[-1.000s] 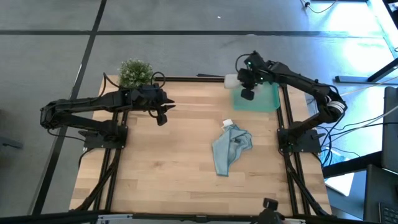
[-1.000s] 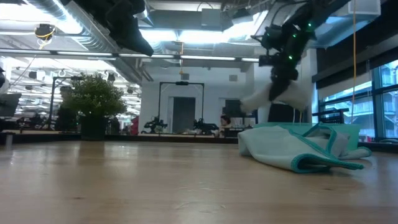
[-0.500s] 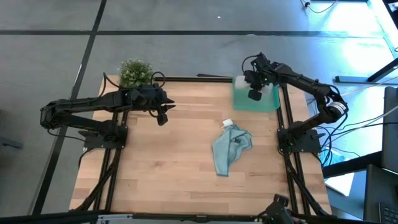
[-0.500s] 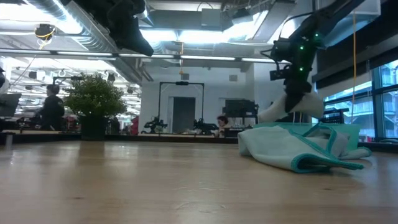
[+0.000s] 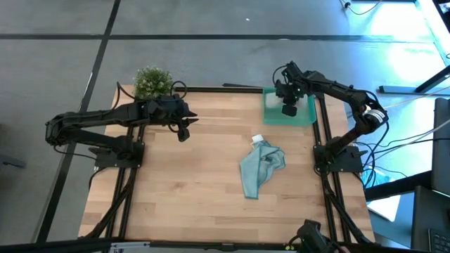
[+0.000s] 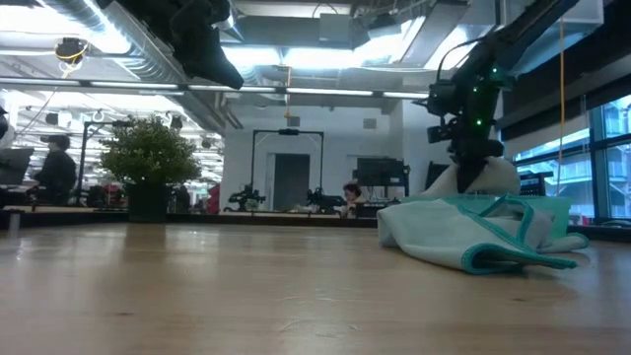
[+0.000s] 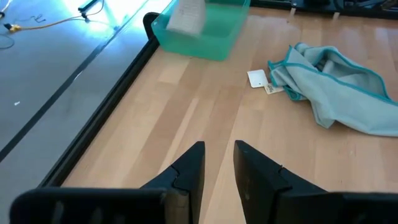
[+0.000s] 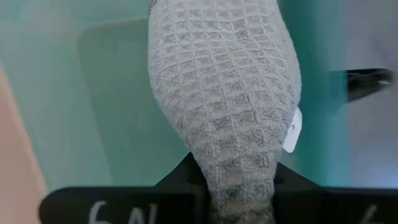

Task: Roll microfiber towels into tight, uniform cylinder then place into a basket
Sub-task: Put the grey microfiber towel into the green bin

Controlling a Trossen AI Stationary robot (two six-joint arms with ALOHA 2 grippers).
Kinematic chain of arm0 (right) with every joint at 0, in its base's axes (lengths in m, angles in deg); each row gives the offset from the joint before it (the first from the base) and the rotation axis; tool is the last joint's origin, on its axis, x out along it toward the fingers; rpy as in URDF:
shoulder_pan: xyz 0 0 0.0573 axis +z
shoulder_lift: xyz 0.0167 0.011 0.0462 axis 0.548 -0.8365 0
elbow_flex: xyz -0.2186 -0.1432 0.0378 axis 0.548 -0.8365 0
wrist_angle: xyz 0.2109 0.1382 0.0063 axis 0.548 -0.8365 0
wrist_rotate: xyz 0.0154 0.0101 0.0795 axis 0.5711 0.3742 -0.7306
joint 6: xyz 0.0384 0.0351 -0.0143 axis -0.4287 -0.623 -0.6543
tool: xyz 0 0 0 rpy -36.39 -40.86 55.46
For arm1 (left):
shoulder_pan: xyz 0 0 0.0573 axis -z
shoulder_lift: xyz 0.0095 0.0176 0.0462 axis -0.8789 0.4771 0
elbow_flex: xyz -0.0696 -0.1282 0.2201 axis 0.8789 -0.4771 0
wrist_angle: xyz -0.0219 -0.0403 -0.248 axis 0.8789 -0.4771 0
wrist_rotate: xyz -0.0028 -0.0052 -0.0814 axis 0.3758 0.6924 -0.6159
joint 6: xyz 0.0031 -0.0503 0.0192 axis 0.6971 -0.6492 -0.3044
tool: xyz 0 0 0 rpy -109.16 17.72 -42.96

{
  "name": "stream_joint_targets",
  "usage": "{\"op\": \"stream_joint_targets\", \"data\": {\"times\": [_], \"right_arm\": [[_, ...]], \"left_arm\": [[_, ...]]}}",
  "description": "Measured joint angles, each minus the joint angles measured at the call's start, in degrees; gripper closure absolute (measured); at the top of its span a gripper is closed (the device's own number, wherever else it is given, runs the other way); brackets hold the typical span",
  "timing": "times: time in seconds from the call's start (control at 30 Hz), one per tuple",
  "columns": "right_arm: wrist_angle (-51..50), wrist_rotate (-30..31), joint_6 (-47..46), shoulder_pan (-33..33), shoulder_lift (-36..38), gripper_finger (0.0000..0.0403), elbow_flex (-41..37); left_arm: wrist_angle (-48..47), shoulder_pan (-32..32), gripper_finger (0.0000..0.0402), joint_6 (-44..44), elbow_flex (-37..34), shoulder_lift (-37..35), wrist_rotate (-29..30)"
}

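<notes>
My right gripper (image 5: 288, 109) hangs over the teal basket (image 5: 304, 117) at the table's far right and is shut on the rolled pale grey-blue towel (image 8: 224, 93). The roll also shows in the low view (image 6: 483, 177), below the gripper (image 6: 465, 148). The light blue towel (image 5: 261, 167) lies crumpled on the table's middle right, its white tag (image 5: 256, 139) at its far end. My left gripper (image 5: 184, 131) waits above the table's far left, its fingers (image 7: 219, 163) a little apart and empty. My right gripper pinches the grey roll (image 8: 239, 186) near its middle between its two fingers, which point down from above. The roll hangs below the fingers over the basket floor (image 8: 112, 93). The blue towel in front hides its lower end in the low view (image 6: 463, 237).
A small potted plant (image 5: 152, 82) stands at the table's far left corner. Bare wood spreads over the near half and the left of the table (image 5: 183, 190). Black frame rails run along the table's sides. A person shows in the room behind, far off.
My right gripper has carried the grey roll toward the table's right edge, from beside the basket's left rim to above the basket, and has gone down. The roll has stayed in the hold and hangs lower now. The blue towel has not moved.
</notes>
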Motion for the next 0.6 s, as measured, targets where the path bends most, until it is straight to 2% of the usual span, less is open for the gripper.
{"op": "stream_joint_targets", "data": {"times": [0.3, 0.5, 0.6], "right_arm": [[-4.91, -4.04, 2.88, 0.02, -0.88, 0.0356, -2.60], [-3.99, -10.66, 3.00, 0.68, -0.88, 0.0356, -7.21], [-2.99, -11.34, 3.00, 0.70, -0.90, 0.0356, -8.73]], "left_arm": [[1.31, 0.00, 0.0321, 0.02, 0.00, 0.00, 0.00], [1.38, 0.00, 0.0321, 0.20, 0.00, 0.00, 0.02], [1.40, 0.00, 0.0321, 0.21, 0.00, 0.00, 0.16]]}}
